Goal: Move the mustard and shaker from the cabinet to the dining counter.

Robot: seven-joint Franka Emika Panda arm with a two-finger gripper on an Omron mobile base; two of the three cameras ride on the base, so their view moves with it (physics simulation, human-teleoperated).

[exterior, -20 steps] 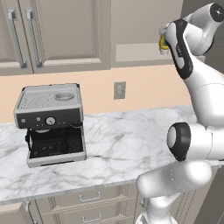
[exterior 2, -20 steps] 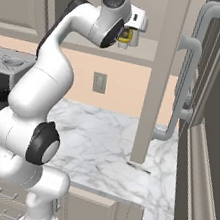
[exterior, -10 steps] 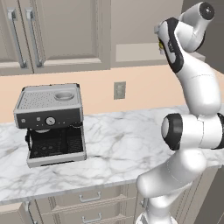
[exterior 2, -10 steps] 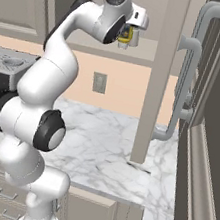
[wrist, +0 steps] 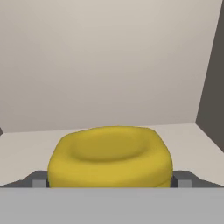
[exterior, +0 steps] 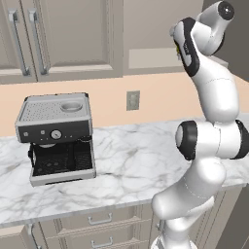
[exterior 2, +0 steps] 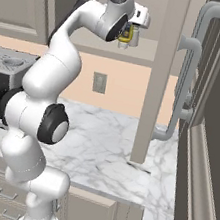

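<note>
Inside the open cabinet (exterior 2: pixel 158 74), the gripper (exterior 2: pixel 128 34) reaches the mustard (wrist: pixel 109 156) on the shelf, its fingers (wrist: pixel 40 179) spread wide on either side of the bottle, not yet clamped.

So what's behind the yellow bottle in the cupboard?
Behind the mustard I can see just the cabinet's plain back wall and a strip of pale shelf. The open tool sits either side of the bottle. Whatever stands directly behind the bottle is covered by it.

Arm reached deeper into cabinet (exterior 2: pixel 162 65), nearer mustard (wrist: pixel 109 156).
</note>
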